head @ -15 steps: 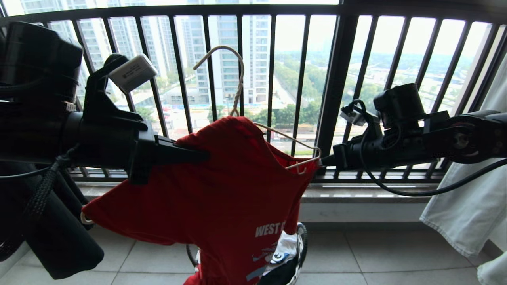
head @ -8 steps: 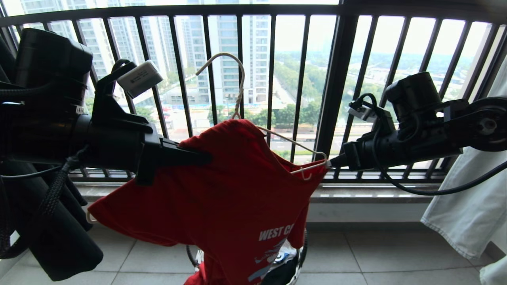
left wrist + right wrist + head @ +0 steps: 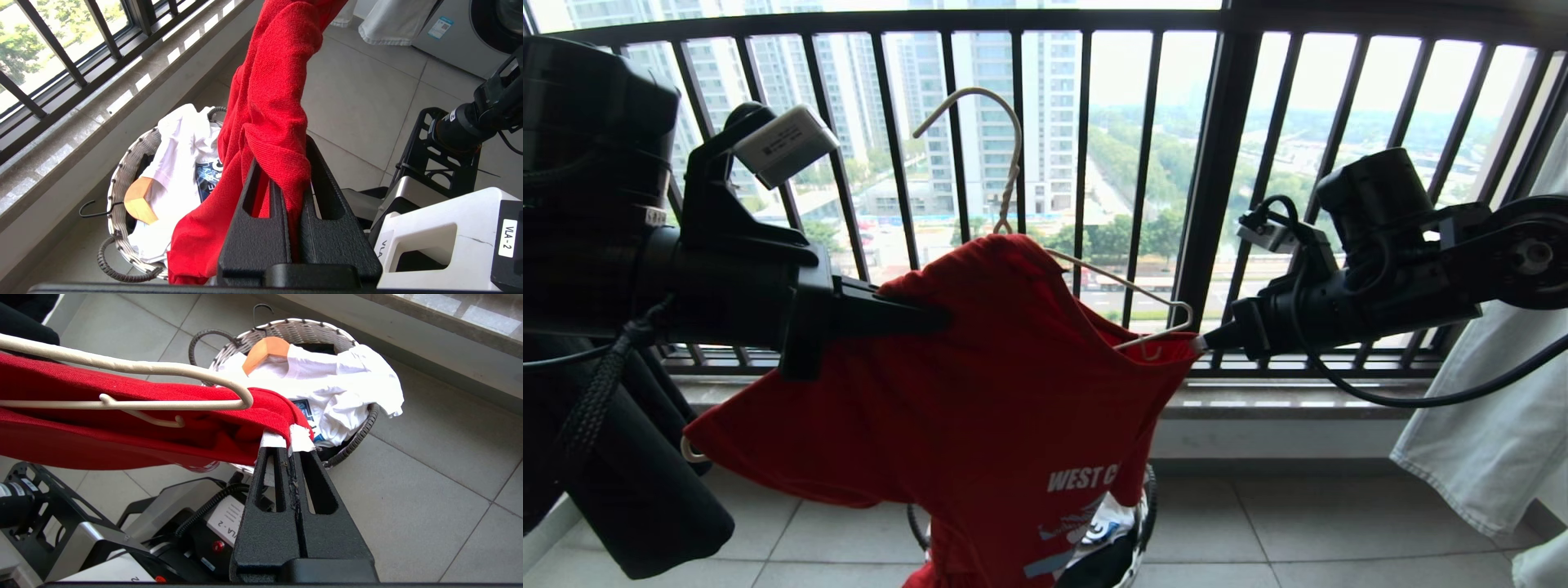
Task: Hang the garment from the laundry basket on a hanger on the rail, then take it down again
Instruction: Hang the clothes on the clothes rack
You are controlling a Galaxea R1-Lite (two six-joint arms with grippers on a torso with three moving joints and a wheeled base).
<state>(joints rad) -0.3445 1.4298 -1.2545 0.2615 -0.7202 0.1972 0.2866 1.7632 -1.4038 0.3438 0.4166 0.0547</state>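
Observation:
The red garment (image 3: 980, 392) hangs draped over the cream wire hanger (image 3: 1127, 284), held in the air in front of the window. My left gripper (image 3: 943, 318) is shut on a bunched fold of the garment (image 3: 269, 102) at its left shoulder. My right gripper (image 3: 1199, 343) is shut on the garment's edge (image 3: 122, 428) just past the hanger's (image 3: 163, 368) right end. The hanger's hook points up, free of any support. Below stands the laundry basket (image 3: 1147, 498), its white rim (image 3: 294, 328) showing. The rail is out of view.
The black barred window railing (image 3: 1217, 163) stands close behind. A pale grey garment (image 3: 1486, 425) hangs at the right and dark cloth (image 3: 645, 490) at the left. The basket holds a white shirt (image 3: 347, 384) and a wooden hanger (image 3: 265, 351). My base (image 3: 122, 547) is below.
The right arm's wrist has lifted and turned, its gripper edging slightly right with the garment's edge. The hanger and garment swayed a little. Both grips hold as before.

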